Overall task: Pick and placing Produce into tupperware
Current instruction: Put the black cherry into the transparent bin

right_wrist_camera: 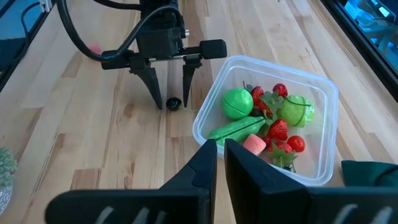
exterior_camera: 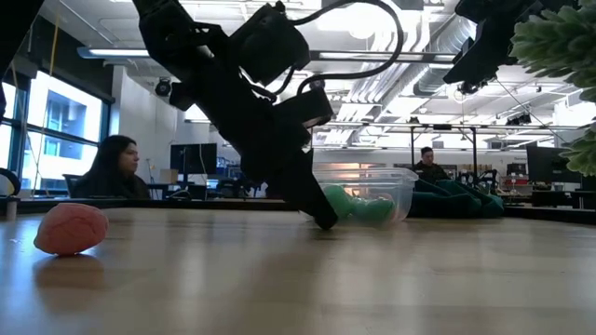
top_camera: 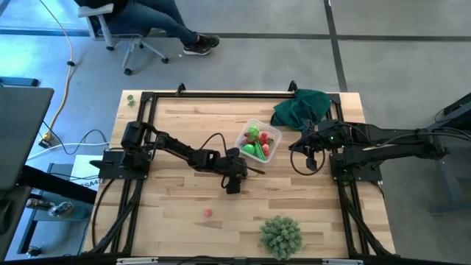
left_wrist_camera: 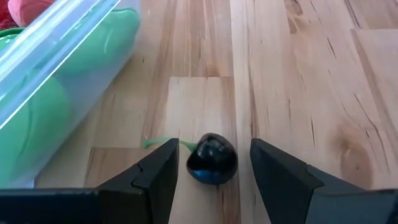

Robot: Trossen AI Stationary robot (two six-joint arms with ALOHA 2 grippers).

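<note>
A small dark berry (left_wrist_camera: pixel 211 160) with a thin green stem lies on the wooden table beside the tupperware (top_camera: pixel 258 142). My left gripper (left_wrist_camera: pixel 214 168) is open and slants down over it, one finger on either side of the berry (right_wrist_camera: pixel 173 102). I cannot tell whether either finger touches it. The clear tupperware (right_wrist_camera: pixel 267 124) holds green and red produce pieces. A pink-red piece (top_camera: pixel 208 213) lies alone nearer the front edge. My right gripper (right_wrist_camera: pixel 221 155) hangs shut and empty above the table, to the right of the tupperware.
A pale-green spiky ball (top_camera: pixel 280 235) sits at the table's near edge. A dark green cloth (top_camera: pixel 300 108) lies bunched at the far right. Bare wood lies between the berry and the front edge. People sit in the room beyond the table.
</note>
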